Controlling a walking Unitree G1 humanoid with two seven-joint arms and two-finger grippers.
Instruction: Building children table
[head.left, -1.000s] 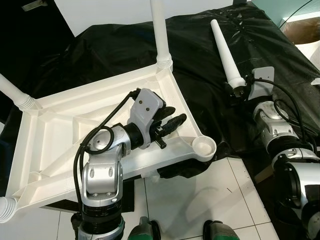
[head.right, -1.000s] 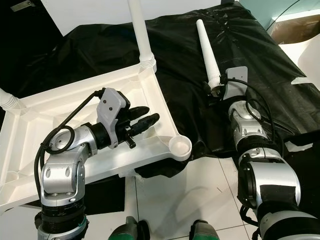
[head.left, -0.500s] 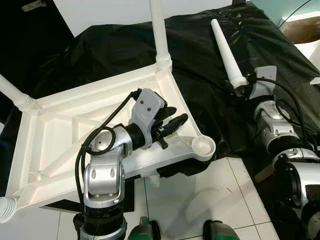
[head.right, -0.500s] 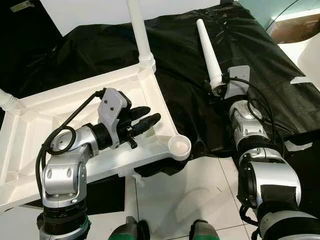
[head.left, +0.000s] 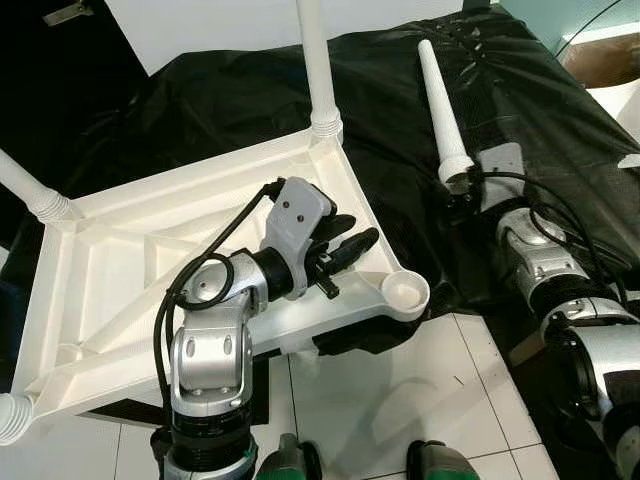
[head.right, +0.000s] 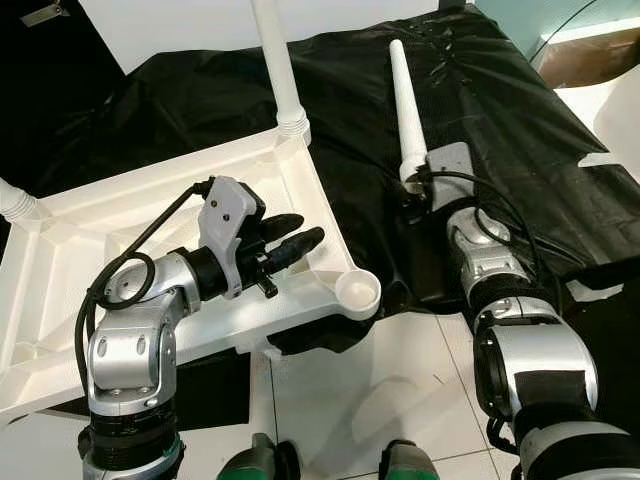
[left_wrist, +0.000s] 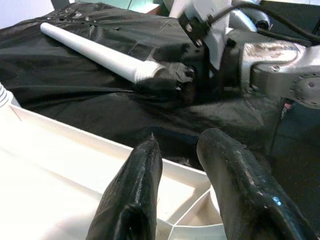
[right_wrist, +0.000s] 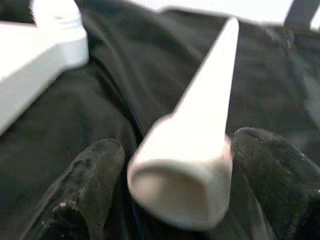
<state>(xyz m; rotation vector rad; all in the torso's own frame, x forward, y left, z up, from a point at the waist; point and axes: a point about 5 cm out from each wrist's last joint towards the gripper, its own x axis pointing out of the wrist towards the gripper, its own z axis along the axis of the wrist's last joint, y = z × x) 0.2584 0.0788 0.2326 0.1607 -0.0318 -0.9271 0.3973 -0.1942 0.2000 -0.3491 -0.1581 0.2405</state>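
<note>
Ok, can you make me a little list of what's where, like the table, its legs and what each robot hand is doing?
table: white table frame, upside down, resting partly on the black sheet
legs fitted: three show, one at the far corner and two at the frame's left side
empty socket: round hole at the near right corner
loose leg: white tapered leg lying on the sheet
left hand: over the frame, fingers apart, holding nothing
right hand: around the loose leg's thick end, small gap on the left side only
floor: white tiles
</note>
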